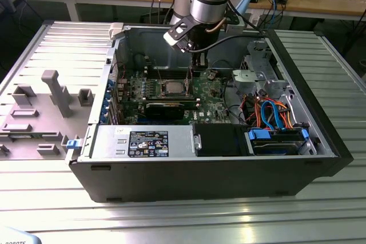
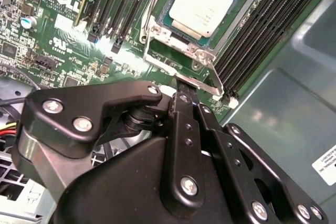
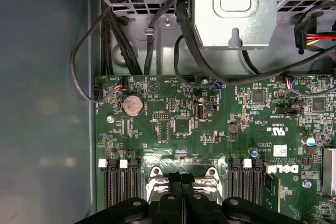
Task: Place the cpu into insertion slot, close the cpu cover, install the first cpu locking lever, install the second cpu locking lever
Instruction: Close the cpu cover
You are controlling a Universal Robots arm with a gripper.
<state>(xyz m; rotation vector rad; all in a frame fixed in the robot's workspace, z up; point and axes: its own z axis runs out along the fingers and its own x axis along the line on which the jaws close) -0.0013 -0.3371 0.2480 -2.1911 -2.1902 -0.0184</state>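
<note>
The cpu [image 2: 202, 3] is seated flat in the slot [image 2: 157, 56]. From what I can see the cover [image 2: 169, 36] is still standing open beside it, with the cpu's grey top showing. So only step one looks done to me, and this is cover time.

Just off the cpu's corner, the thin silver frame of the cover stands up. The claw [image 2: 184, 90] has its tips right at the cover's free edge. The fingers [image 3: 173, 192] are pressed together, not spread. I can't tell whether they're pinching the cover or just pushing on it.

My guess is the cover needs to be swung down over the cpu. The frame is skinny, so a slip would land on the board [image 3: 210, 124] or on the memory slots [image 2: 262, 30] flanking the cpu.
</note>
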